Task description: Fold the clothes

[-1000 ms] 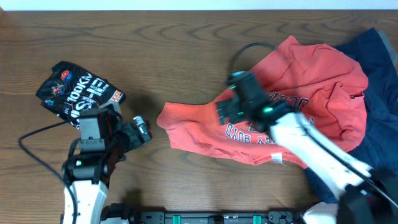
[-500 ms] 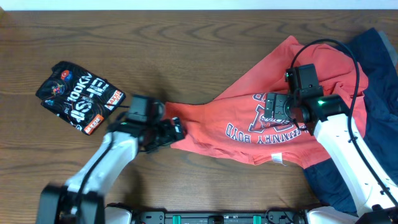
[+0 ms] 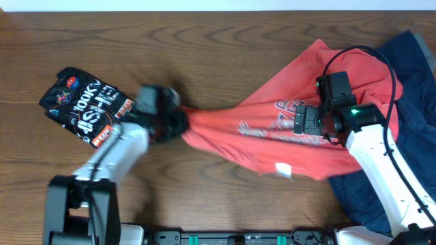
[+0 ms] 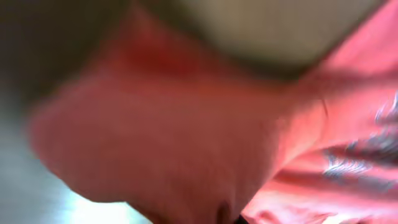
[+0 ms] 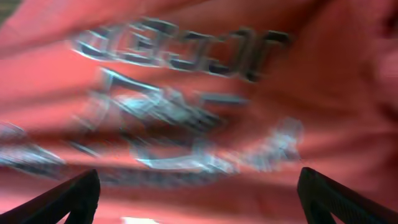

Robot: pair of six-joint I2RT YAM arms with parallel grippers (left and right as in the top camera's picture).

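Observation:
A red shirt (image 3: 272,139) with white lettering lies stretched across the middle of the table. Its left end is bunched in my left gripper (image 3: 177,124), which is shut on the cloth. Blurred red fabric (image 4: 186,124) fills the left wrist view and hides the fingers. My right gripper (image 3: 300,122) hovers open over the shirt's printed chest. In the right wrist view its black fingertips (image 5: 68,202) stand wide apart above the lettering (image 5: 180,93), with nothing between them. A dark navy garment (image 3: 412,136) lies partly under the shirt on the right.
A folded black garment (image 3: 85,105) with colourful print lies at the left of the wooden table (image 3: 204,47). A black cable (image 3: 361,58) loops over the shirt by the right arm. The left arm (image 3: 116,153) reaches in from the lower left.
My left gripper reached the shirt's left edge, shut on it and pulled it leftward, stretching the cloth. The right arm swung right over the print, then stayed there.

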